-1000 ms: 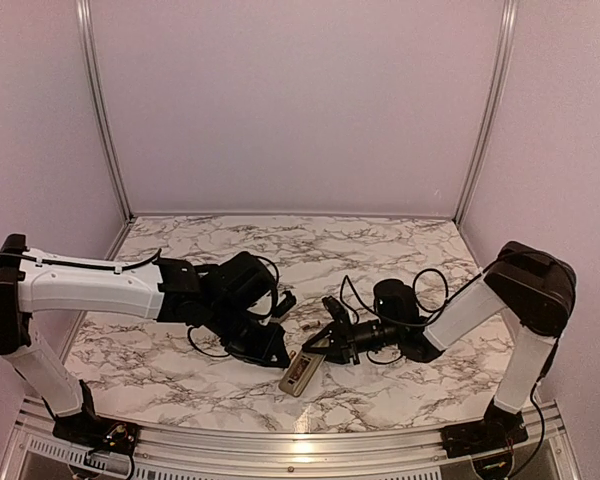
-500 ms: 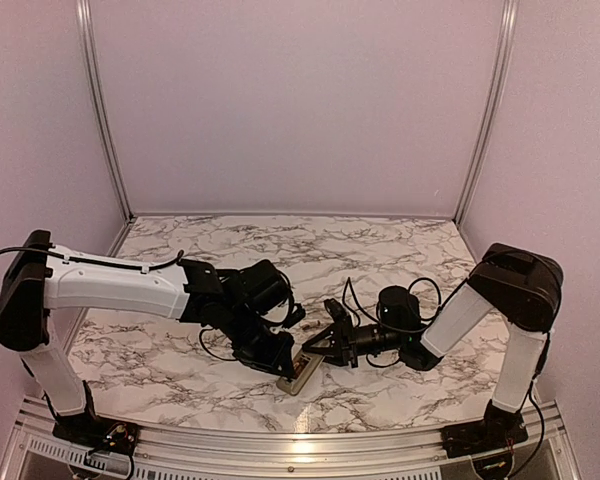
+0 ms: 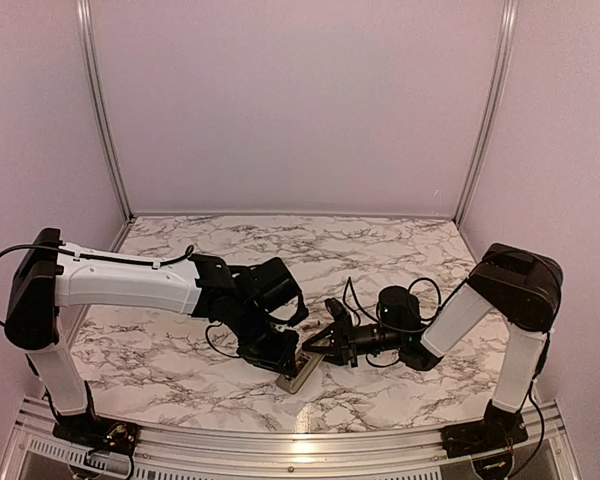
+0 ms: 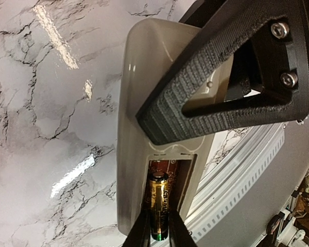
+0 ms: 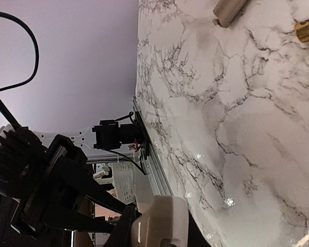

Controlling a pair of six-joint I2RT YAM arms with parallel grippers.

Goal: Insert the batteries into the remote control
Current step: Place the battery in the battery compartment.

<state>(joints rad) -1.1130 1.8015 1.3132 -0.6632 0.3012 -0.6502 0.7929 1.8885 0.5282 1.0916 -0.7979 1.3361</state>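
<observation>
The remote control (image 4: pixel 130 128) is held back-up near the table's front edge, its battery compartment (image 4: pixel 184 175) uncovered. My left gripper (image 4: pixel 158 235) is opening around a gold battery (image 4: pixel 158 203), which sits lengthwise in the left side of the compartment. My right gripper (image 5: pixel 159 232) is shut on the other end of the remote control (image 5: pixel 165 213), and one of its black fingers (image 4: pixel 216 77) crosses the remote's back. A second gold battery (image 5: pixel 307 28) lies loose on the table. From above, both grippers (image 3: pixel 285 355) (image 3: pixel 317 352) meet over the remote (image 3: pixel 298 376).
A beige cover piece (image 5: pixel 229 10) lies on the marble table (image 3: pixel 180 370) near the loose battery. The table's metal front rail (image 4: pixel 247 175) runs right beside the remote. The left arm's cables (image 3: pixel 215 340) trail on the table.
My left gripper has moved right and down to the remote, bringing the battery into the open compartment. The right gripper shifted slightly toward the front edge with the remote, then held still.
</observation>
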